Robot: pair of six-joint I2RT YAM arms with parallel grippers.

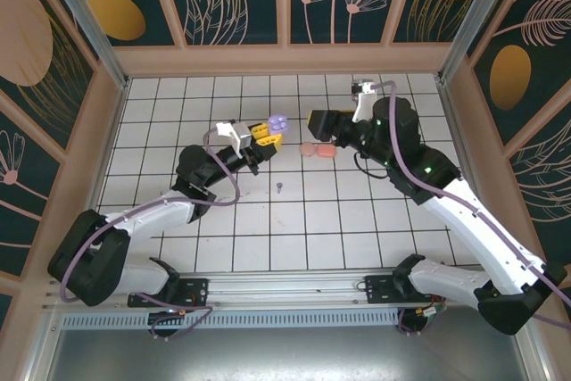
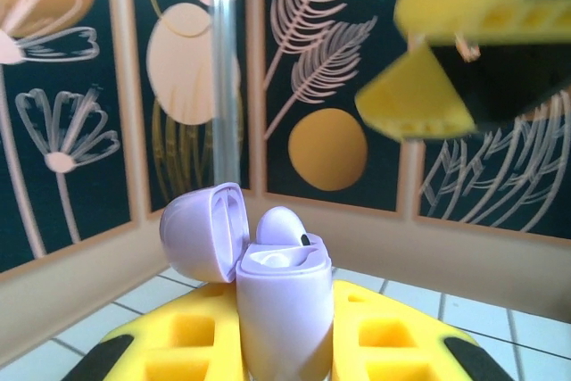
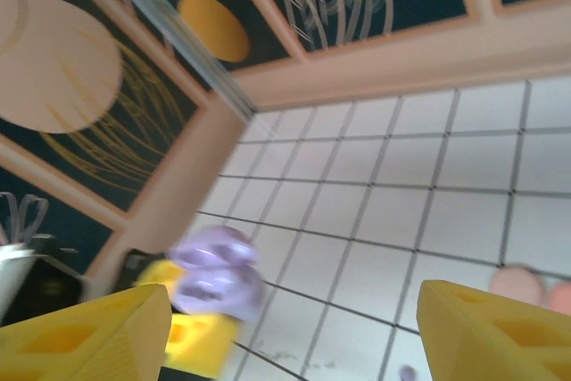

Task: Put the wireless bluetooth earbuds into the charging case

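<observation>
Left claw [image 1: 261, 134], raised high over the white-tiled desk [image 1: 357, 211] near its middle, is clamped tight on the base of the lilac charging case [image 2: 285, 310] and holds it upright between its yellow fingers. Right claw [image 3: 294, 327] faces it from just beside, its two yellow fingers spread wide with nothing between them. On the case the lid [image 2: 203, 231] is hinged back to the left in the left wrist view, and one lilac earbud [image 2: 278, 223] sits in the open top, its rounded head poking above the rim. Two salmon-pink pieces [image 1: 318, 150] lie touching on the desk under the right claw; they may be another case lying open, but they are too small to tell. Nearer the arm bases, well apart from both claws, a loose earbud [image 1: 280, 187] lies alone on a tile.
</observation>
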